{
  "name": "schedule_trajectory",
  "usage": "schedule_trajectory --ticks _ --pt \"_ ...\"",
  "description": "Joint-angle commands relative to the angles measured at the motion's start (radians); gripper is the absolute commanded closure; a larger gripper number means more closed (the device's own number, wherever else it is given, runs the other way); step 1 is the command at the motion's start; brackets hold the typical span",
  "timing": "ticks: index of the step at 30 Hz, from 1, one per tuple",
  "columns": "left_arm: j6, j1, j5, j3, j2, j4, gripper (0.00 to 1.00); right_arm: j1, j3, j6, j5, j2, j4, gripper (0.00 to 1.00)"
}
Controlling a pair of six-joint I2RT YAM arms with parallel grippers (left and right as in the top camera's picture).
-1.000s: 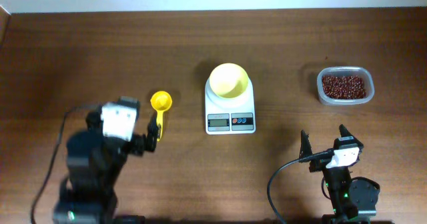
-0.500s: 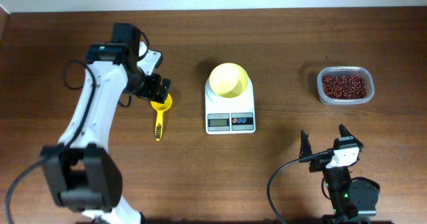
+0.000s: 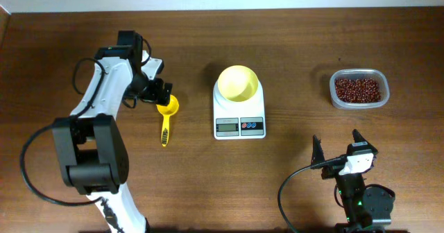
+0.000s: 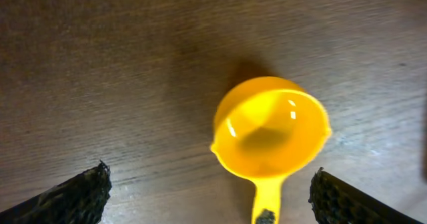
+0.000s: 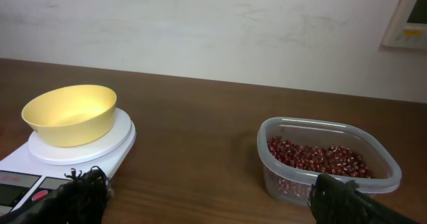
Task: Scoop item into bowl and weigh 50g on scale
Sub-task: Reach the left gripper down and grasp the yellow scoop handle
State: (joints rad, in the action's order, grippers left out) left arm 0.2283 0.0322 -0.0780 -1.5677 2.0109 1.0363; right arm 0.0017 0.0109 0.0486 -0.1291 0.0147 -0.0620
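Note:
The pale yellow bowl [image 3: 238, 83] sits empty on the white scale [image 3: 239, 115] at mid-table; both show in the right wrist view, bowl [image 5: 69, 113] on scale [image 5: 40, 159]. The red-brown beans [image 3: 357, 89] fill a clear tub [image 3: 359, 105] at the right, beans [image 5: 313, 159] also in the right wrist view. A yellow scoop [image 3: 166, 115] lies left of the scale, its cup [image 4: 270, 128] empty. My left gripper [image 3: 160, 93] is open just above the scoop's cup, fingers [image 4: 210, 201] either side of the handle. My right gripper [image 3: 338, 147] is open and empty near the front edge.
The tub stands about two hands' width right of the scale. Bare wooden table lies between the scoop and the scale. A pale wall [image 5: 200, 24] runs behind the table's far edge.
The left arm has come down toward the scoop and is still moving, open over its cup. The right arm, bowl, scale and tub have not moved.

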Motion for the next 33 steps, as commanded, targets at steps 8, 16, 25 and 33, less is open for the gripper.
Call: schedule_trajectory --ticks 8,16,25,33 --pt "0.013 0.003 0.025 -0.014 0.103 -0.037 0.01 0.003 -0.005 -0.004 -0.013 -0.008 -0.005 0.01" --pt "0.013 0.003 0.025 -0.014 0.132 -0.06 0.04 0.003 -0.005 -0.004 -0.013 -0.008 -0.005 0.01" --pt "0.012 0.003 0.021 -0.014 0.132 -0.078 0.64 0.003 -0.005 -0.004 -0.013 -0.008 -0.005 0.01" --pt "0.012 0.003 0.021 -0.014 0.132 -0.078 1.0 0.003 -0.005 -0.003 -0.013 -0.008 -0.005 0.01"
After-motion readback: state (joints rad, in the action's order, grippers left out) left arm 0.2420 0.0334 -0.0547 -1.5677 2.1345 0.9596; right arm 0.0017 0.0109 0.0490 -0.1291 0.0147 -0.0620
